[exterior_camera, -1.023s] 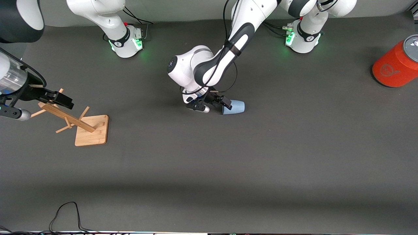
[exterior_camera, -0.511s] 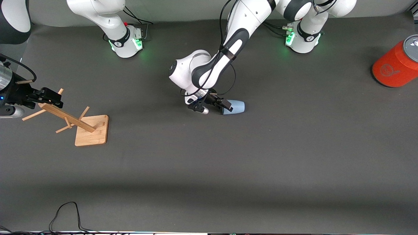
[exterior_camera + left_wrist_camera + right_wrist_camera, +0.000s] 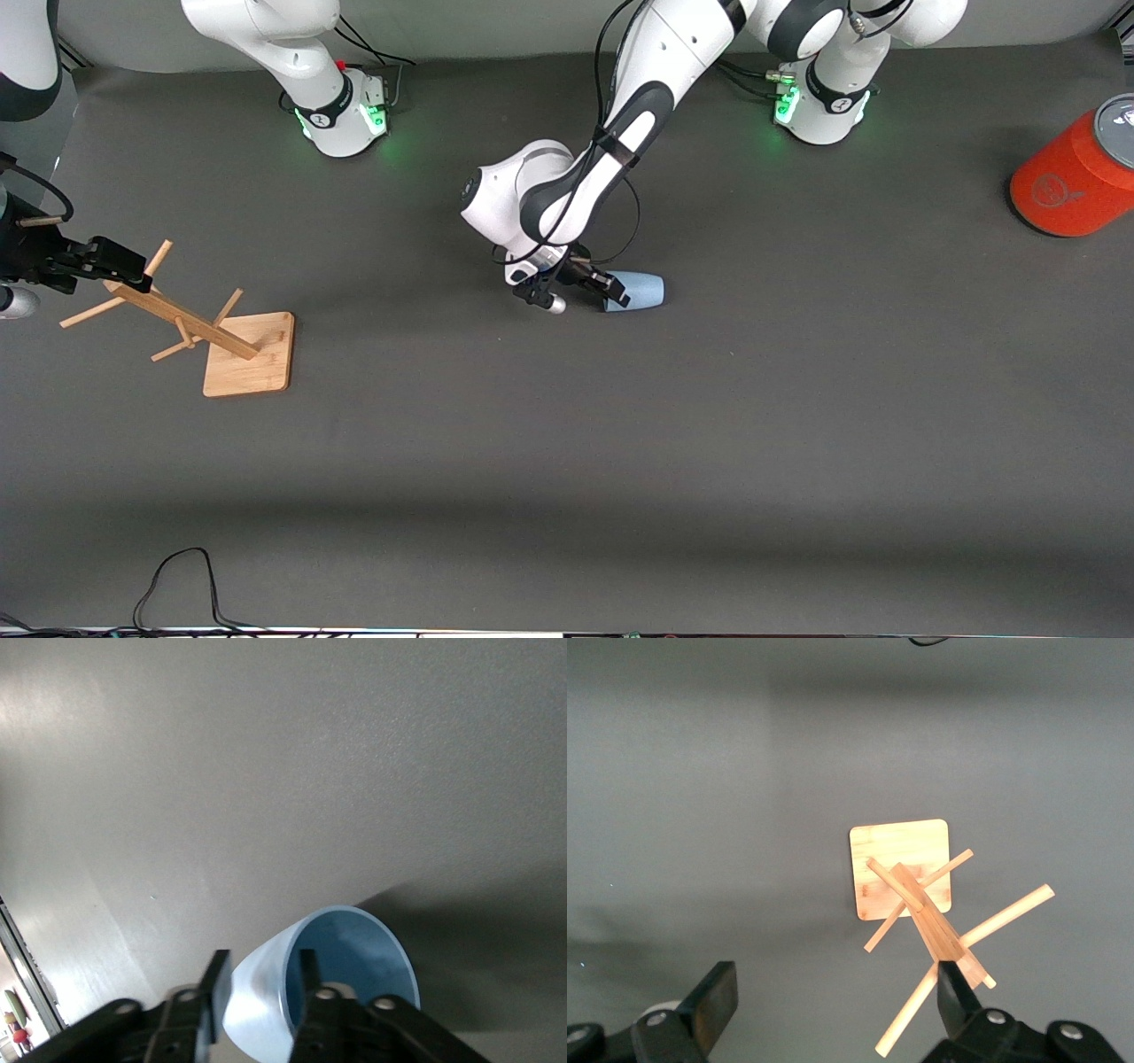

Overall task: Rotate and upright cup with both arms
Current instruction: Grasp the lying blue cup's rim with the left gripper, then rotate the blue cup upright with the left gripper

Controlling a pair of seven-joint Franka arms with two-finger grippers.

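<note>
The cup lies on its side on the dark table, near the middle, its open mouth turned toward the right arm's end and its narrower base toward the left arm's end. The left arm reaches down from its base and puts the left gripper right at that mouth. In the left wrist view the cup shows its blue inside, and the gripper's fingers straddle the rim wall: one finger outside on the pale outer surface, the other inside the mouth. The left gripper is narrowly parted with the wall between the fingers; whether they press on it cannot be told.

At the right arm's end, the right gripper hangs over the top of the wooden rack, a square bamboo base with a post and pegs. From the cup, the rack sits at about nine o'clock in the front view, well apart. The right wrist view looks straight down on the rack, and the right gripper has its fingers spread wide, holding nothing.

An orange cylinder with a grey lid rests at the left arm's end, at roughly two o'clock from the cup, well apart. A black cable loops at the table's edge nearest the front camera.
</note>
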